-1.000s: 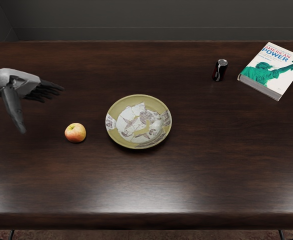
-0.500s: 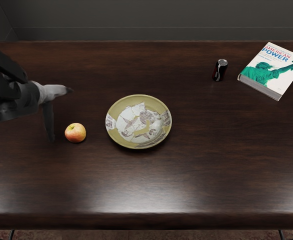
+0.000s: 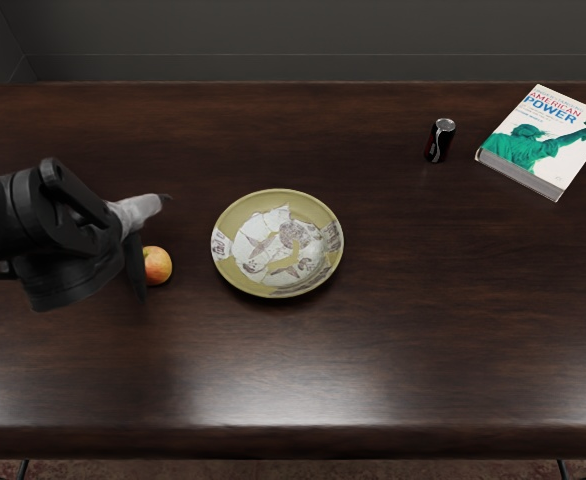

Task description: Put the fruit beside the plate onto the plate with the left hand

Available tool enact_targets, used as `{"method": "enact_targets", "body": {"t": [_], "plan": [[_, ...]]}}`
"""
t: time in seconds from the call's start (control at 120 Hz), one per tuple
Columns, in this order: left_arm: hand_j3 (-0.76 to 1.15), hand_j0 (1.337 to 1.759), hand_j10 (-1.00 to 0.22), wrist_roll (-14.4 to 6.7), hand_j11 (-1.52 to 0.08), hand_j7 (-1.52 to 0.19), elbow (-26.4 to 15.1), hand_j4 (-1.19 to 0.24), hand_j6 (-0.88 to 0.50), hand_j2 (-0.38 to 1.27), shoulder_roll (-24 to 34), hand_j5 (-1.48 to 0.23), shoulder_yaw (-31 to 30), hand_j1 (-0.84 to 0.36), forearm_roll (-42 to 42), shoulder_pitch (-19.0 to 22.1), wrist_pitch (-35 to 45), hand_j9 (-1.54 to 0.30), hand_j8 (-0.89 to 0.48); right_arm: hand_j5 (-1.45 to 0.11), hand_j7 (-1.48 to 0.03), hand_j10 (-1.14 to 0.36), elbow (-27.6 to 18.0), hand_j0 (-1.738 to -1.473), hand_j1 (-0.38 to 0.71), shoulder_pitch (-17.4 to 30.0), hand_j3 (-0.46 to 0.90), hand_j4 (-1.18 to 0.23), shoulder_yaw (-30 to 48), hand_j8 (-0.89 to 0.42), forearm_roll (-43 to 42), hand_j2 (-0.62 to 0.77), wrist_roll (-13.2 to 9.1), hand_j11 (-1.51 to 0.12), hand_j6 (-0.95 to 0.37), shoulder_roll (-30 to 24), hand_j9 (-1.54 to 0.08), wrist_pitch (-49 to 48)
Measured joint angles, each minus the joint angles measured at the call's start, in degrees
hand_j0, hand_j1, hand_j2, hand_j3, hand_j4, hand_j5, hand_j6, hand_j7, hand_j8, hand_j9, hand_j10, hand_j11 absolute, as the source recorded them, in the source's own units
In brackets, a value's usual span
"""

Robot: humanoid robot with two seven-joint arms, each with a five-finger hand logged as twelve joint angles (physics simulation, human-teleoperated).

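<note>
At the far left we see the left arm (image 3: 33,240) coming in from the picture's edge, its bulky dark wrist low over the table (image 3: 393,340). The left hand (image 3: 133,235) at its end is spread wide and holds nothing. Its pale fingers (image 3: 145,207) point to the right, above and behind the fruit, and a dark thumb hangs down in front. Just to the right of that thumb lies the apple (image 3: 159,266), red and yellow. It rests on the table with its left side hidden behind the thumb, so we cannot tell whether the two touch. The apple is beside the plate (image 3: 278,194), near its left rim and clear of it, with a strip of dark wood between them. The plate is round and shallow, with an olive rim and a patchwork of pale and brown shapes inside, and nothing lies on it. Well to the right, toward the far side of the table, a dark drink can (image 3: 439,140) stands upright. Just right of the can, a book (image 3: 548,138) lies flat at an angle near the far right corner. Its white cover shows a green statue and a blue title.
</note>
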State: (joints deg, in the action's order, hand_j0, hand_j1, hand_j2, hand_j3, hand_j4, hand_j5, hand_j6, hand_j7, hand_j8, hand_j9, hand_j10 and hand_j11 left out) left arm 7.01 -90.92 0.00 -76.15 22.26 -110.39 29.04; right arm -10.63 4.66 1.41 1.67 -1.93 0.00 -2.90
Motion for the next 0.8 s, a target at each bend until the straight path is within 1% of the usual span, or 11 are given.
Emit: {"method": "enact_targets", "body": {"t": [0.058, 0.1, 0.233, 0.4, 0.575, 0.8], "plan": [[0.0, 1.658, -0.03, 0.0, -0.03, -0.03, 0.1, -0.03, -0.03, 0.01, 0.0, -0.03, 0.3, 0.32, 0.3, 0.4, 0.6, -0.03, -0.03, -0.01, -0.01, -0.01, 0.0, -1.658, -0.34, 0.0, 0.0, -0.01, 0.0, -0.01, 0.0, 0.0, 0.0, -0.01, -0.01, 0.0, -0.01, 0.0], [0.0, 1.658, -0.06, 0.0, -0.08, -0.08, 0.1, -0.06, -0.06, 0.01, 0.0, -0.08, 0.5, 0.27, 0.4, 1.4, 0.8, -0.08, -0.06, -0.01, -0.01, -0.01, 0.0, -1.658, -0.34, 0.0, 0.0, -0.01, 0.0, -0.01, 0.0, 0.0, 0.0, -0.01, -0.01, 0.0, -0.01, 0.0], [0.0, 1.658, -0.18, 0.0, -0.23, -0.23, 0.3, -0.18, -0.18, 0.04, 0.0, -0.23, 0.7, 0.14, 0.6, 2.2, 1.2, -0.23, -0.18, -0.01, -0.01, -0.01, 0.0, -1.658, -0.34, 0.0, 0.0, -0.01, 0.0, -0.01, 0.0, 0.0, 0.0, -0.01, -0.01, 0.0, -0.01, 0.0], [0.0, 1.658, -0.27, 0.0, -0.36, -0.36, 0.7, -0.27, -0.27, 0.05, 0.0, -0.36, 1.0, 0.02, 0.8, 2.5, 1.6, -0.36, -0.27, -0.01, -0.01, -0.01, 0.0, -1.658, -0.34, 0.0, 0.0, -0.01, 0.0, -0.01, 0.0, 0.0, 0.0, -0.01, -0.01, 0.0, -0.01, 0.0], [0.0, 1.658, -0.33, 0.2, -0.42, -0.42, 0.6, -0.33, -0.33, 0.07, 0.0, -0.42, 1.4, -0.04, 3.7, 2.5, 3.0, -0.42, -0.33, -0.01, -0.01, -0.01, 0.0, -1.658, -0.34, 0.0, 0.0, -0.01, 0.0, -0.01, 0.0, 0.0, 0.0, -0.01, -0.01, 0.0, -0.01, 0.0], [0.0, 1.658, -0.35, 0.3, -0.46, -0.46, 0.2, -0.35, -0.35, 0.07, 0.0, -0.46, 2.3, -0.07, 4.5, 3.0, 3.6, -0.46, -0.35, -0.01, -0.01, -0.01, 0.0, -1.658, -0.34, 0.0, 0.0, -0.01, 0.0, -0.01, 0.0, 0.0, 0.0, -0.01, -0.01, 0.0, -0.01, 0.0]]}}
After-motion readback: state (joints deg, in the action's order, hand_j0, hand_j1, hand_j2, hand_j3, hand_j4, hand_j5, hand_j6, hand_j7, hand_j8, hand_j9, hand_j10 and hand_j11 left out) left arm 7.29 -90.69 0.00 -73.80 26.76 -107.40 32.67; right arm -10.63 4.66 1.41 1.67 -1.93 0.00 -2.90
